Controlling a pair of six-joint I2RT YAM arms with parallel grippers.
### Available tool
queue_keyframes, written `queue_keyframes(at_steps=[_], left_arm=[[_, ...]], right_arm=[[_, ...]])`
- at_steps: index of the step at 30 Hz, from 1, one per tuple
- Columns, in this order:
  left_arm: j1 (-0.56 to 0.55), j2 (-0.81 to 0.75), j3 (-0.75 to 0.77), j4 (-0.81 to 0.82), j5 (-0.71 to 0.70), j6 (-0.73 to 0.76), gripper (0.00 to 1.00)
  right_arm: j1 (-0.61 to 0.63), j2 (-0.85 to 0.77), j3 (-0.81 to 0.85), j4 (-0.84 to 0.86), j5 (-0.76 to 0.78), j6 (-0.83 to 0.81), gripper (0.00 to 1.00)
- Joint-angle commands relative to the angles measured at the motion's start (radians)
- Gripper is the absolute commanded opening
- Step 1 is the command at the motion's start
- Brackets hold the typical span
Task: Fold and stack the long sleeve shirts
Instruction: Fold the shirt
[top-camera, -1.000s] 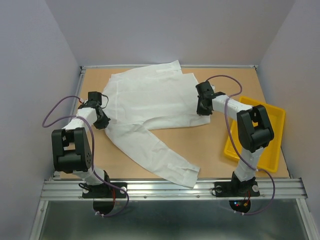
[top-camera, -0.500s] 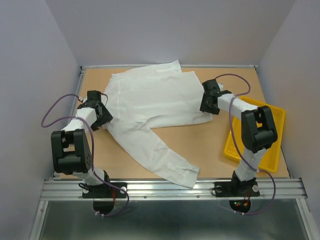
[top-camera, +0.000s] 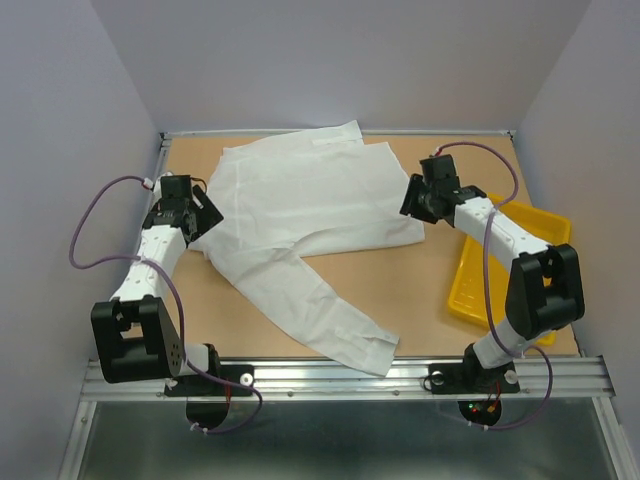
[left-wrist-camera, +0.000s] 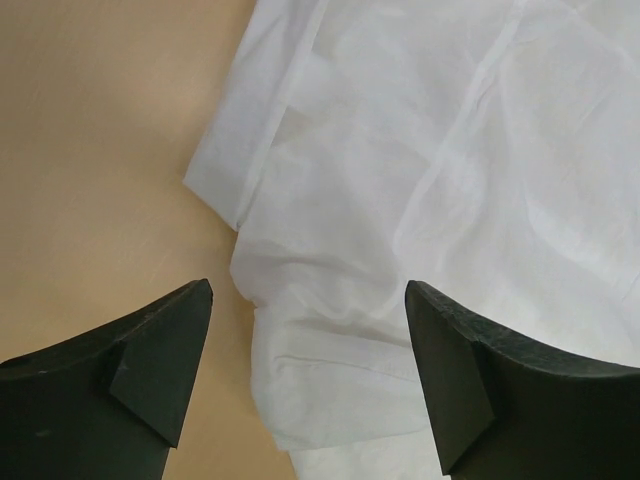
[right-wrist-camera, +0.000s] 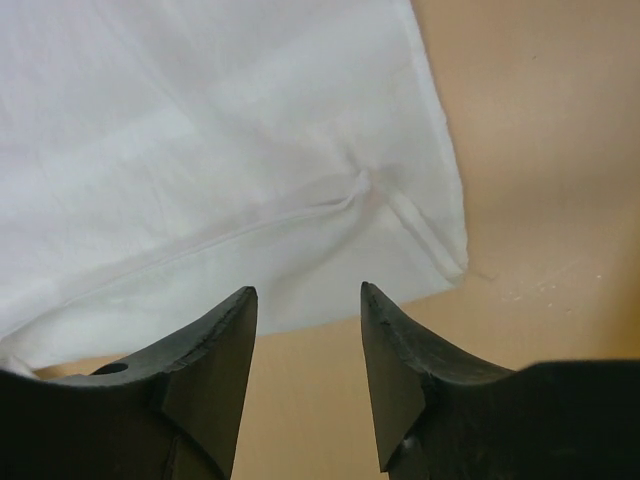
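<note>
One white long sleeve shirt (top-camera: 300, 195) lies spread on the tan table, its back hem near the rear wall. A sleeve (top-camera: 320, 305) runs diagonally toward the near edge. My left gripper (top-camera: 203, 213) hovers at the shirt's left edge, open wide. In the left wrist view the gripper (left-wrist-camera: 308, 290) has folded white cloth (left-wrist-camera: 420, 150) lying below the gap, untouched. My right gripper (top-camera: 413, 200) hangs over the shirt's right corner, open. The right wrist view shows this gripper (right-wrist-camera: 307, 290) above bare table, with the shirt corner (right-wrist-camera: 300, 150) just beyond the tips.
A yellow tray (top-camera: 472, 285) sits at the right side of the table, partly under my right arm. Walls close in the table at the back and both sides. A metal rail (top-camera: 340, 375) runs along the near edge.
Both grippers have opened and let go of the shirt. The left one and the right one rose almost straight up. The shirt stays flat.
</note>
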Motion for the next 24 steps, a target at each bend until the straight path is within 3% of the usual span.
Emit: queue_keyframes(at_steps=[1, 5, 11, 15, 24], left_arm=[[0.006, 0.023, -0.012, 0.034, 0.028, 0.004, 0.87], [0.007, 0.070, -0.002, 0.063, 0.040, -0.008, 0.81], [0.007, 0.165, 0.050, 0.074, 0.016, -0.007, 0.71], [0.007, 0.216, 0.085, 0.067, 0.026, -0.009, 0.58], [0.007, 0.319, 0.068, 0.039, -0.032, -0.027, 0.54]], right_arm=[[-0.002, -0.018, -0.069, 0.090, -0.128, 0.034, 0.49], [-0.011, 0.011, -0.102, 0.151, -0.186, 0.059, 0.34], [-0.034, 0.103, -0.116, 0.224, -0.198, 0.091, 0.27], [-0.054, 0.159, -0.118, 0.245, -0.208, 0.094, 0.25], [-0.065, 0.194, -0.211, 0.270, -0.163, 0.100, 0.25]])
